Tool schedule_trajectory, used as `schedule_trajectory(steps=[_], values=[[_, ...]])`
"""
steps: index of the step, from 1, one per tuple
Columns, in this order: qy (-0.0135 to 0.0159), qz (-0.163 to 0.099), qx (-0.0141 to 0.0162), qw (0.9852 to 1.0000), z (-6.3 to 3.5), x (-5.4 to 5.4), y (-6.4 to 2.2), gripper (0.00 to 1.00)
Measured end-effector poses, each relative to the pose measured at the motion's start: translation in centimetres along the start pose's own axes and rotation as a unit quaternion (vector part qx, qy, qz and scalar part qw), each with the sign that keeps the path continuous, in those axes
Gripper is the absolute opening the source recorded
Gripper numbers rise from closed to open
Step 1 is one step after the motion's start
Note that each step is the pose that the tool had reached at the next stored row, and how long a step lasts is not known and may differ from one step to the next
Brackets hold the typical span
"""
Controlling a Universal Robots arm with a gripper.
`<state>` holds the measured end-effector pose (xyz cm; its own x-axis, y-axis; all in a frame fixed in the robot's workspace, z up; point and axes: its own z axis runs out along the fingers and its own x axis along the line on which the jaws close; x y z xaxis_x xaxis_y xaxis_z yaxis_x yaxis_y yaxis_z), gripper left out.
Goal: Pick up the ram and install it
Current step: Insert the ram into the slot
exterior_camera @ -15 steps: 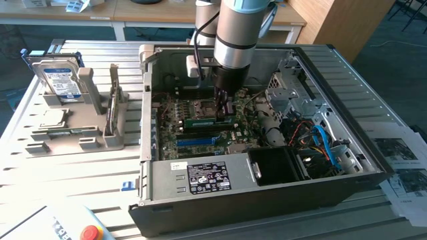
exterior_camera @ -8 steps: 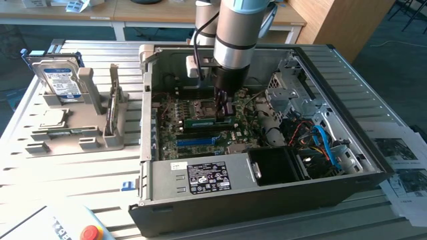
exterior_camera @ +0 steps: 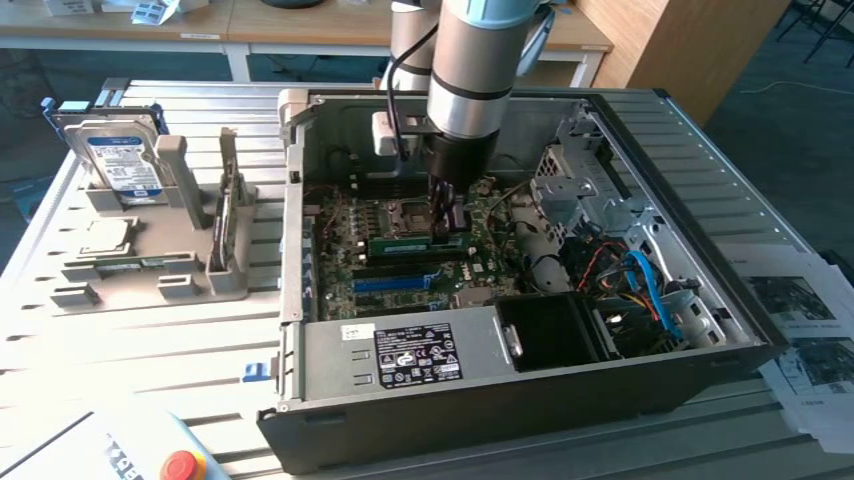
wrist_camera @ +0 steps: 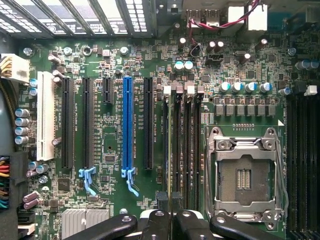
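Inside the open computer case (exterior_camera: 747,330), the ram (exterior_camera: 407,243), a green stick with a pale label, stands on edge along the memory slots of the motherboard (exterior_camera: 387,270). My gripper (exterior_camera: 451,232) reaches down from the arm and is shut on the stick near one end. In the wrist view the ram (wrist_camera: 166,150) is a thin edge-on line running along the black memory slots (wrist_camera: 187,150), away from my gripper (wrist_camera: 170,205), beside the empty processor socket (wrist_camera: 243,172). Whether the stick is seated in a slot or just above it I cannot tell.
Left of the case in the exterior view, a grey rack (exterior_camera: 160,250) holds a silver hard drive (exterior_camera: 120,160) and a thin upright board (exterior_camera: 227,200). Cables and a drive cage (exterior_camera: 587,190) crowd the case's right side; the power supply (exterior_camera: 400,355) fills its front. A red button (exterior_camera: 180,465) sits front left.
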<state>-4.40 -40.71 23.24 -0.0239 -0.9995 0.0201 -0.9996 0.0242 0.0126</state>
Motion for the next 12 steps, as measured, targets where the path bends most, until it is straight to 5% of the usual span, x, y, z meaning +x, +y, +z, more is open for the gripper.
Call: schedule_trajectory(steps=[12], values=[[0.0000,0.000,0.0000,1.0000,0.28,-0.05,0.03,0.12]])
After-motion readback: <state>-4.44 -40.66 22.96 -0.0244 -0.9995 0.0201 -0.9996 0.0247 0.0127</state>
